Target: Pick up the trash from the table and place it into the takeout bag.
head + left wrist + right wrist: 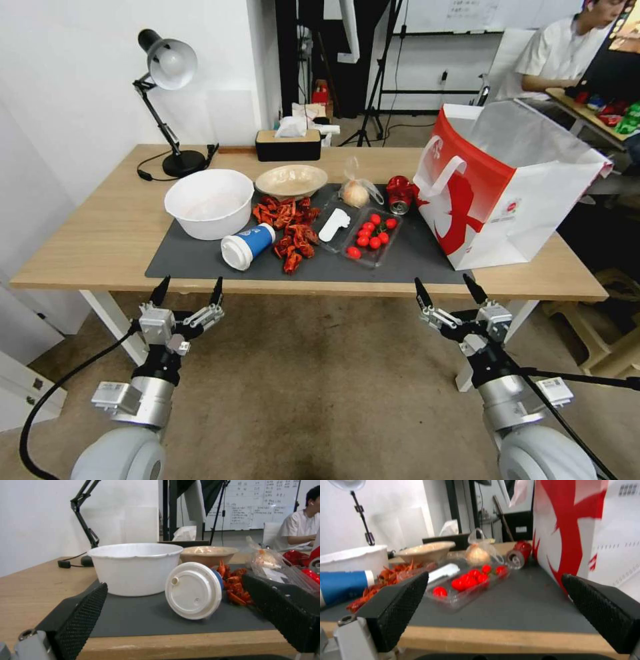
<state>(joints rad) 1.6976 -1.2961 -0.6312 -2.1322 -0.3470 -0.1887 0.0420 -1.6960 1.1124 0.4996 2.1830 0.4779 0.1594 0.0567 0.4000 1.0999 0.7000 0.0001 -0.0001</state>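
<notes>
On the table's [100,233] dark mat [400,263] lies the trash: a white bowl [210,200], a beige bowl [291,180], a tipped blue-white lidded cup [247,245], red shell scraps [290,230], a clear tray of tomatoes [370,237], a clear bag with a pale lump [357,193] and a crushed red can [400,193]. The takeout bag [507,187] stands open at the right. My left gripper [189,290] is open just in front of the table's front edge, facing the cup's lid [193,590]. My right gripper [451,289] is open too, level with the bag's near corner [573,530].
A black desk lamp [170,67] and a dark tissue box [288,143] stand along the table's far edge. Bare floor lies between me and the table's front edge [300,288]. Bare wood shows left of the mat.
</notes>
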